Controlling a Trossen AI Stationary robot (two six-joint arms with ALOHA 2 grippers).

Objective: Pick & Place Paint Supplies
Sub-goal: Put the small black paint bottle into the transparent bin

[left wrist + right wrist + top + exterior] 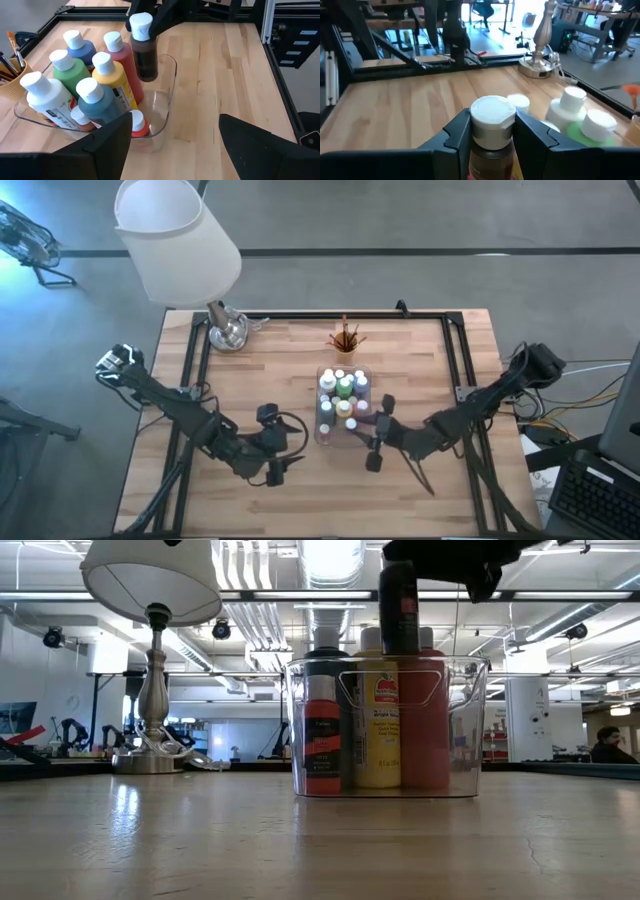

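A clear plastic tray (343, 405) stands mid-table with several white-capped paint bottles (75, 75) upright in it: white, green, blue, red, yellow and teal. A brown paint bottle (145, 55) hangs over the tray's near end, with my right gripper (492, 135) shut on it. In the low view the brown bottle (400, 610) is above the tray's rim (385, 662). My left gripper (175, 150) is open just left of the tray, with nothing between its fingers. Brushes stand in an orange cup (346, 338) behind the tray. My right gripper pinches the brown bottle by its white cap (492, 117), one finger (457, 132) on each side. The fingers come nearly level from the table's right side. The bottle hangs upright below them, clear of the tray and the other bottles.
A lamp with a white shade (180, 240) and a metal base (228, 330) stands at the table's far left. A black frame (450, 350) runs along the table's edges. Bare wood lies left of and in front of the tray.
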